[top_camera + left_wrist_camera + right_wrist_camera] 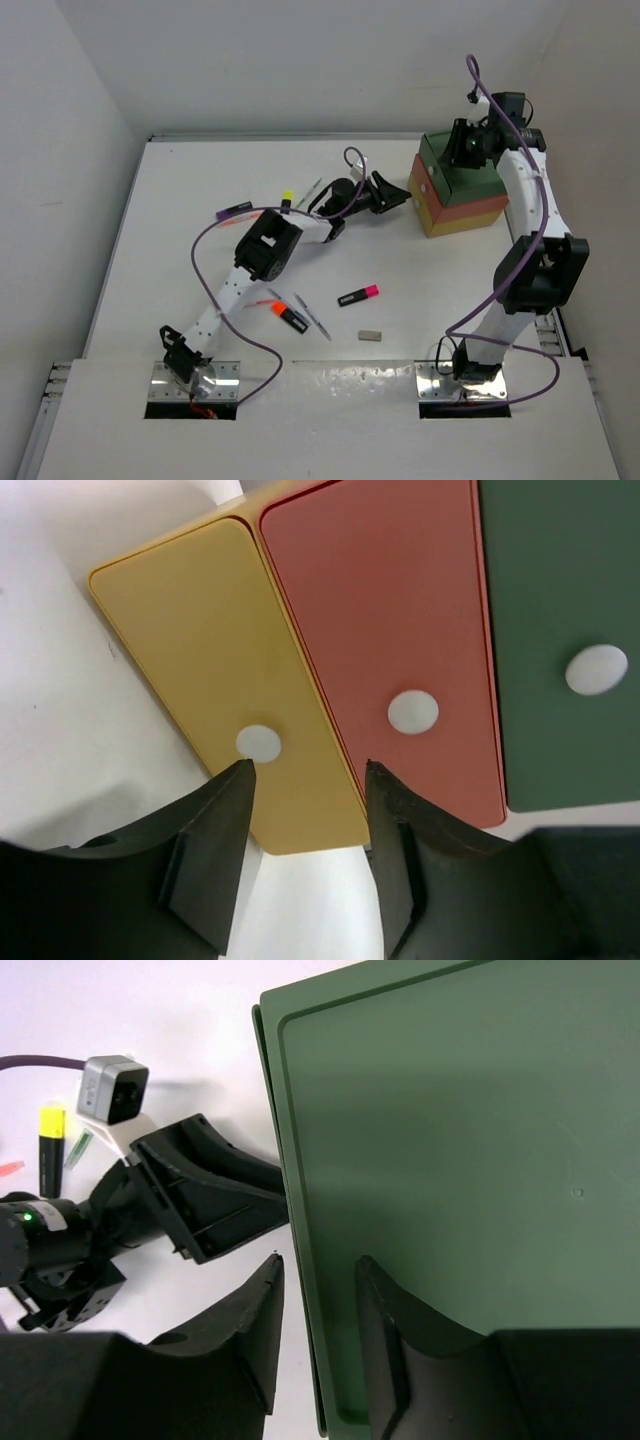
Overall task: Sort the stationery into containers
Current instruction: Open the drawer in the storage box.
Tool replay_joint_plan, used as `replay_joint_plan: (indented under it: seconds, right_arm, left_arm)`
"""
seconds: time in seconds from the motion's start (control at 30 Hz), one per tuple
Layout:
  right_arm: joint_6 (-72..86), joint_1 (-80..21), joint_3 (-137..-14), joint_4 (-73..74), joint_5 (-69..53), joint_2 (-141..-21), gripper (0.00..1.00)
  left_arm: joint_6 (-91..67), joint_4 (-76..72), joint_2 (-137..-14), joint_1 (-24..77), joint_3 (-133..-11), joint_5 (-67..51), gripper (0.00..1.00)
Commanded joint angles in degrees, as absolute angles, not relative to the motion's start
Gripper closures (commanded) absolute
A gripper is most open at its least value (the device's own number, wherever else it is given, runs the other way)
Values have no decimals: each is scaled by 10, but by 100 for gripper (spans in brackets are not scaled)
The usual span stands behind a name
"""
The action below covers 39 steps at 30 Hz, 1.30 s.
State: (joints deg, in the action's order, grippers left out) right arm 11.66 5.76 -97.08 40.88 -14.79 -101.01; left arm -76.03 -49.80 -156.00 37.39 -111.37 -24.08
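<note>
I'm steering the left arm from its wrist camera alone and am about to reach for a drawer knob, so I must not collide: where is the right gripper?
Observer: The right gripper hangs over the dark green plastic drawer box atop the stack, above the edge of its top that faces the left gripper, jaws apart.
Operator: Any stationery on the table behind me?
Observer: Yes, a short black highlighter with a pink cap lies mid-table.
Operator: Anything else near it?
Observer: A small grey eraser block lies just nearer the arm bases than that highlighter.
</note>
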Motion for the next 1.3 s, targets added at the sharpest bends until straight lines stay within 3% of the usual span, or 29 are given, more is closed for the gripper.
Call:
replay_joint_plan:
  seconds: [0.0, 0.27, 0.37, 0.7, 1.27]
  right_arm:
    - [134, 62, -967, 432, -164, -1017, 68]
    - [129, 62, -970, 446, -171, -1026, 78]
    - [129, 62, -967, 448, -173, -1026, 79]
    - [129, 64, -967, 454, -179, -1027, 81]
    - [124, 57, -966, 461, -180, -1034, 86]
  left_arm:
    - [-778, -502, -1584, 376, -1153, -219, 47]
    - [-771, -458, -1610, 388, -1195, -192, 49]
    - [-769, -443, -1622, 393, -1212, -183, 45]
    - [-769, -421, -1639, 412, -1245, -171, 44]
    - [-766, -400, -1657, 415, -1276, -155, 51]
